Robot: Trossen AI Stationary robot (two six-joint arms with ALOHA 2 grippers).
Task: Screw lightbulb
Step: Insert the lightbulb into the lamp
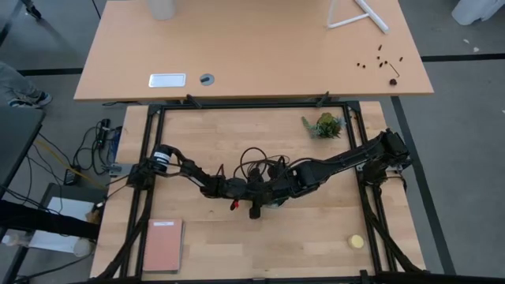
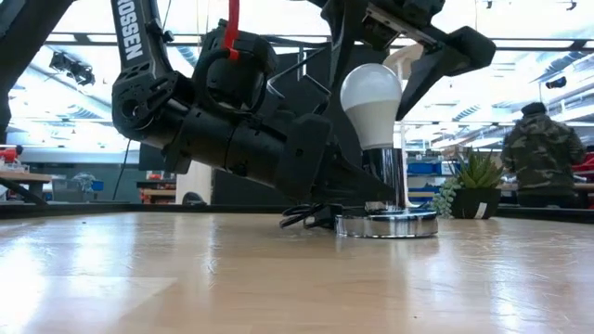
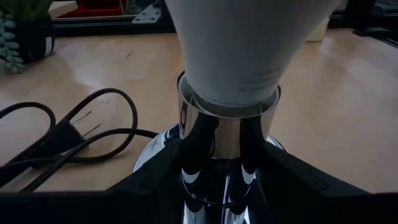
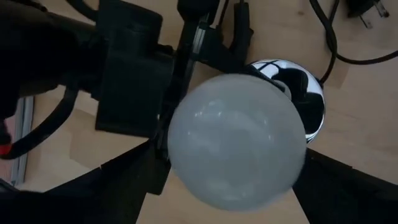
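lightbulb [image 2: 371,102]: 1 is counted
chrome socket base [image 2: 387,223]: 1
black cord [image 3: 68,134]: 1
robot arms: 2 are seen
potted plants [image 1: 325,125]: 1
yellow ball [image 1: 357,241]: 1
red notebook [image 1: 162,245]: 1
people [image 2: 543,153]: 1 is seen

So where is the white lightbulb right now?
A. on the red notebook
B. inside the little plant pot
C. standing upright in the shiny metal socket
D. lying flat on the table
C: the lightbulb stands upright, its narrow end down in the shiny socket, clear in the low view.
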